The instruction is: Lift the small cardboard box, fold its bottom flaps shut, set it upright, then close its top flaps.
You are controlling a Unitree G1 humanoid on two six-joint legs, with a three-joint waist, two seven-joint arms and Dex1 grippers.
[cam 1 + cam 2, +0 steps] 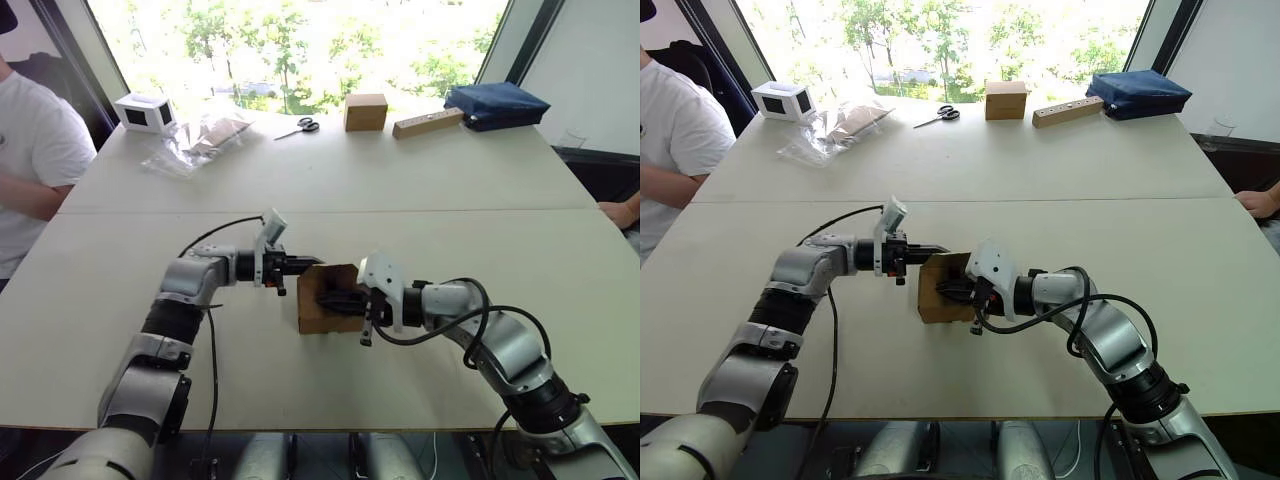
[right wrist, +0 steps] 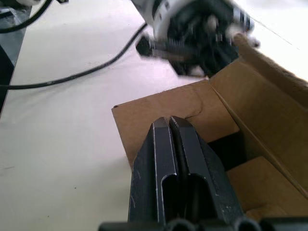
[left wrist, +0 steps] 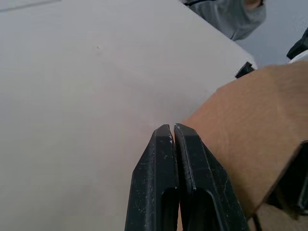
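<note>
Smooth off-white table (image 1: 120, 330) carries the plain brown corrugated cardboard box (image 1: 318, 312), unprinted; left gripper (image 1: 312, 263) and right gripper (image 1: 322, 297), fingers pressed together, touch it.

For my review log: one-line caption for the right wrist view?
Shut right gripper over a flap of the small cardboard box, left gripper beyond.

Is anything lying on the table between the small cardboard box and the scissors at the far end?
No. In the left eye view the table is bare from the small cardboard box up to the scissors.
</note>
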